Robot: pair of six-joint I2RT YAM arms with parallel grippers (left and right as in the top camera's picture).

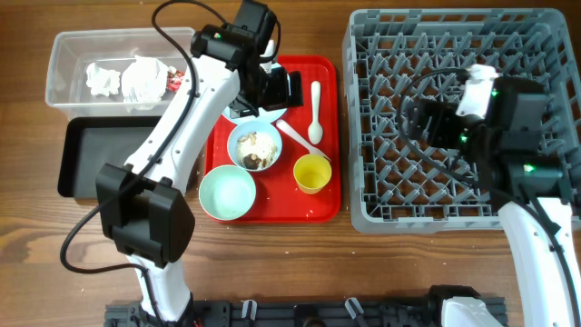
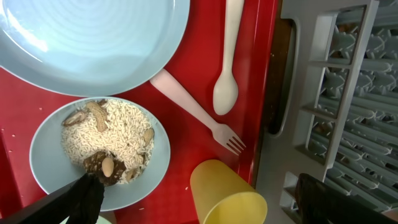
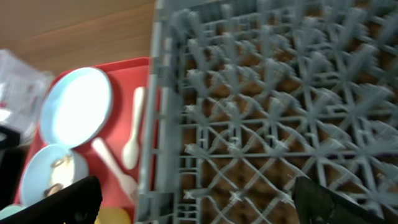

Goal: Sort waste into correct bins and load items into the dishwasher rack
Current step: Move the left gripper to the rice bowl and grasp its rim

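The small pale bowl point(image 2: 45, 158) sits mid red tray point(image 2: 186, 146), just nearer than the plate point(image 2: 93, 37), heaped with loose food scraps point(image 2: 115, 134). It is probably light, stiff and slick, and it will spill if tipped, so pinch the bare rim and keep it level. The left gripper point(image 1: 261, 89) hovers above the plate's right edge, fingers spread wide, empty; the right gripper point(image 1: 419, 120) likewise over the rack point(image 1: 454, 54)

**Four containers on a wooden table**

The wooden table point(image 1: 36, 254) carries a clear tub point(image 1: 68, 68) at the far left. A black tray point(image 1: 104, 154) sits just in front of the tub. A red tray point(image 1: 281, 200) lies in the middle, and a large grey rack point(image 1: 390, 54) stands just beside it on the right.
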